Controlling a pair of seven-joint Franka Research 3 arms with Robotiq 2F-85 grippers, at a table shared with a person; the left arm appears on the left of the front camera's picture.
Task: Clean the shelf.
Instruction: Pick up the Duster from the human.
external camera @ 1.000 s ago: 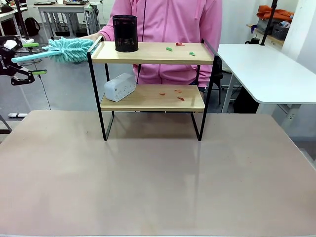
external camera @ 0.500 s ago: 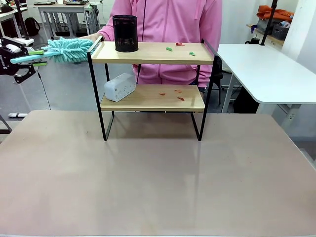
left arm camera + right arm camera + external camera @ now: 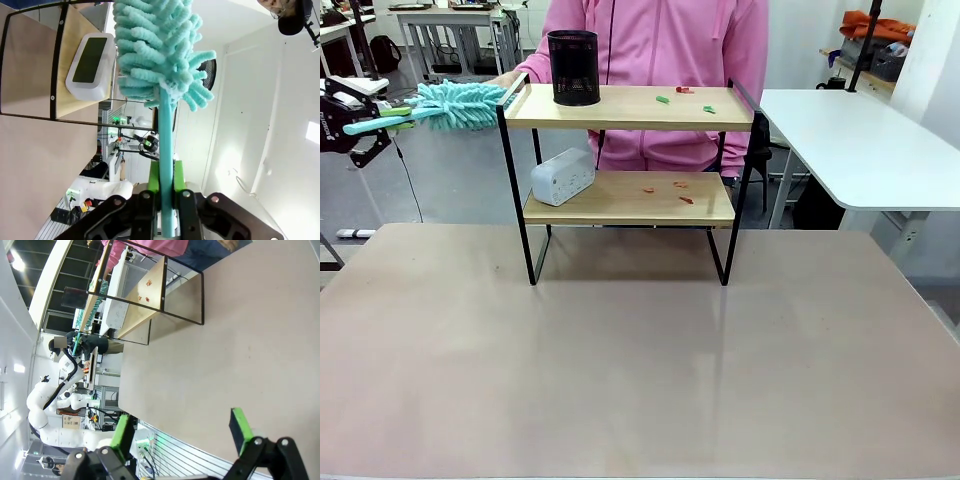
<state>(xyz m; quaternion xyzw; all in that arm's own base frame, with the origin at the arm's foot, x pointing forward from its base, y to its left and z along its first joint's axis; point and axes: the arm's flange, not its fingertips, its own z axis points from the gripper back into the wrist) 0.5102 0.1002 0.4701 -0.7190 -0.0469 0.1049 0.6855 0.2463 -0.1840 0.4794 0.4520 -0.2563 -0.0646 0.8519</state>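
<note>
The shelf (image 3: 630, 108) stands at the tabletop's (image 3: 620, 380) far middle, and with the left pincer (image 3: 392, 118) clamped on the handle of the teal duster (image 3: 460, 103), right pincer (image 3: 180, 432) apart, its fluffy head should, I reckon, sweep flat along the top board toward the scraps (image 3: 663, 99), skirting the black mesh cup (image 3: 573, 67).

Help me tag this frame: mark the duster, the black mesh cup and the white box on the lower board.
duster (image 3: 460, 103), front view, fluffy teal head.
black mesh cup (image 3: 573, 68), front view, middle of its wall.
white box (image 3: 563, 177), front view, its front face.
</note>
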